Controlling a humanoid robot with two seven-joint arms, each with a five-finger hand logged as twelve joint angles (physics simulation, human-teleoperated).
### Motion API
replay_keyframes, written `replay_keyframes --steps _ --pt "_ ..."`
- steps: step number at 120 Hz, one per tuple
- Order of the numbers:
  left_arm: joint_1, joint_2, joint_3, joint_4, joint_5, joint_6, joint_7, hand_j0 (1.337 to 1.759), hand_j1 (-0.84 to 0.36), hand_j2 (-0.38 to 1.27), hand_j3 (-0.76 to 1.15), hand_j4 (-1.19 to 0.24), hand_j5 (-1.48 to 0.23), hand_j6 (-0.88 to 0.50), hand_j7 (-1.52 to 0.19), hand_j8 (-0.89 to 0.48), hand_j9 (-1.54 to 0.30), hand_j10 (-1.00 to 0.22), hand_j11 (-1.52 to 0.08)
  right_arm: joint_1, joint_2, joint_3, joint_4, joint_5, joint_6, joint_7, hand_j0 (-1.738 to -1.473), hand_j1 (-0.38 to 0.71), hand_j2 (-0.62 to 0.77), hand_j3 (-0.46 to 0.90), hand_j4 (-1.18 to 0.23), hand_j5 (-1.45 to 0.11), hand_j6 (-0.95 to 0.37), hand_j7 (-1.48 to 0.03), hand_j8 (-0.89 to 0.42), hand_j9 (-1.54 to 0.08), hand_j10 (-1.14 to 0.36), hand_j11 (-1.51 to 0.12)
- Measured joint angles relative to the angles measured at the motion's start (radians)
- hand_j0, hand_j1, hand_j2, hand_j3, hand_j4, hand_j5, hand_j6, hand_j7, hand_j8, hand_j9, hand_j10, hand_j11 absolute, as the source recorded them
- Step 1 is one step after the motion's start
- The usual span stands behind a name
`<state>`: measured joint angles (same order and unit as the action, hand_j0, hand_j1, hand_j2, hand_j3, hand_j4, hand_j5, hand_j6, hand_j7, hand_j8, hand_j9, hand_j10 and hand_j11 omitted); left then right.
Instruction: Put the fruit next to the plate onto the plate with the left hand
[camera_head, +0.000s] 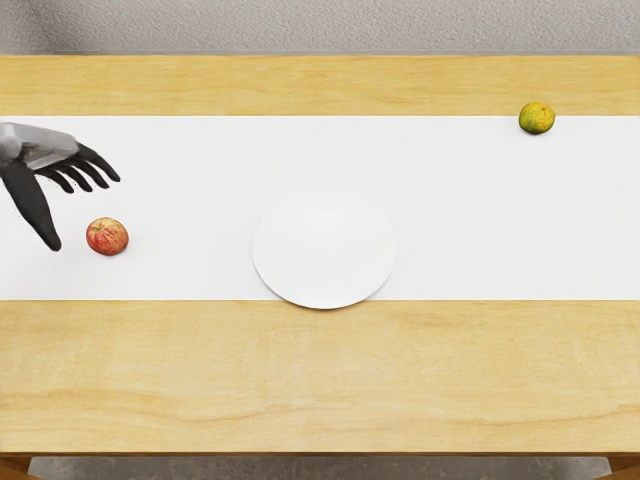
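A red apple (107, 237) lies on the white table runner, well to the left of the round white plate (323, 249). My left hand (62, 190) comes in from the left edge, just up and left of the apple, with its dark fingers spread and holding nothing. Its thumb points down toward the runner, a short gap away from the apple. The plate has nothing on it.
A yellow-green fruit (536, 118) sits at the far right of the runner (480, 220), far from the plate. Bare wooden table (320, 380) borders the runner front and back.
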<state>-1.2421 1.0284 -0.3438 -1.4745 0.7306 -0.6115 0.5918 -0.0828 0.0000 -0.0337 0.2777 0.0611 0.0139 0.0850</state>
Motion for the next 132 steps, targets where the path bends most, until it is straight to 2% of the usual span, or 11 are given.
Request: replay_keyframes --steps 8,17,32,40,53,92,132 --pt "-0.008 -0.041 -0.004 -0.031 0.074 0.0 0.009 1.658 0.05 0.05 0.0 -0.25 -0.33 -0.26 -0.33 -0.26 -0.33 -0.25 -0.32 0.0 0.0 0.0 0.0 0.0 0.0 0.0 -1.658 -0.31 -0.01 0.0 -0.04 -0.05 -0.04 -0.05 -0.04 -0.05 -0.04 -0.05" --pt "0.014 -0.092 -0.001 -0.053 0.191 0.001 0.014 1.658 0.05 0.05 0.0 -0.25 -0.33 -0.26 -0.33 -0.26 -0.33 -0.25 -0.33 0.001 0.0 0.0 0.0 0.0 0.0 0.0 -1.658 -0.31 -0.01 0.0 -0.04 -0.05 -0.04 -0.05 -0.04 -0.05 -0.04 -0.05" --pt "0.032 -0.119 0.027 -0.067 0.359 0.07 0.018 1.658 0.05 0.05 0.0 -0.26 -0.33 -0.26 -0.33 -0.26 -0.33 -0.26 -0.33 0.003 0.0 0.0 0.0 0.0 0.0 0.0 -1.658 -0.31 -0.01 0.0 -0.04 -0.05 -0.04 -0.05 -0.04 -0.05 -0.04 -0.05" --pt "0.026 -0.202 0.048 -0.03 0.406 0.098 0.018 1.658 0.05 0.05 0.0 -0.26 -0.33 -0.26 -0.33 -0.26 -0.33 -0.26 -0.33 0.003 0.0 0.0 0.0 0.0 0.0 0.0 -1.658 -0.31 -0.01 0.0 -0.04 -0.05 -0.04 -0.05 -0.04 -0.05 -0.04 -0.05" --pt "0.053 -0.222 0.086 -0.003 0.494 0.171 0.019 1.658 0.05 0.05 0.0 -0.26 -0.33 -0.26 -0.33 -0.26 -0.33 -0.26 -0.33 0.003 0.0 0.0 0.0 0.0 0.0 0.0 -1.658 -0.31 -0.01 0.0 -0.04 -0.05 -0.04 -0.05 -0.04 -0.05 -0.04 -0.05" --pt "0.163 -0.268 0.16 -0.009 0.641 0.364 0.019 1.658 0.05 0.05 0.0 -0.26 -0.33 -0.26 -0.33 -0.26 -0.33 -0.26 -0.33 0.003 0.0 0.0 0.0 0.0 0.0 0.0 -1.658 -0.31 -0.01 0.0 -0.04 -0.05 -0.04 -0.05 -0.04 -0.05 -0.04 -0.05" --pt "0.196 -0.297 0.224 0.025 0.673 0.452 0.019 1.658 0.03 0.06 0.0 -0.27 -0.35 -0.28 -0.35 -0.28 -0.35 -0.27 -0.35 0.003 0.0 0.0 0.0 0.0 0.0 0.0 -1.658 -0.31 -0.01 0.0 -0.04 -0.05 -0.04 -0.05 -0.04 -0.05 -0.04 -0.05"
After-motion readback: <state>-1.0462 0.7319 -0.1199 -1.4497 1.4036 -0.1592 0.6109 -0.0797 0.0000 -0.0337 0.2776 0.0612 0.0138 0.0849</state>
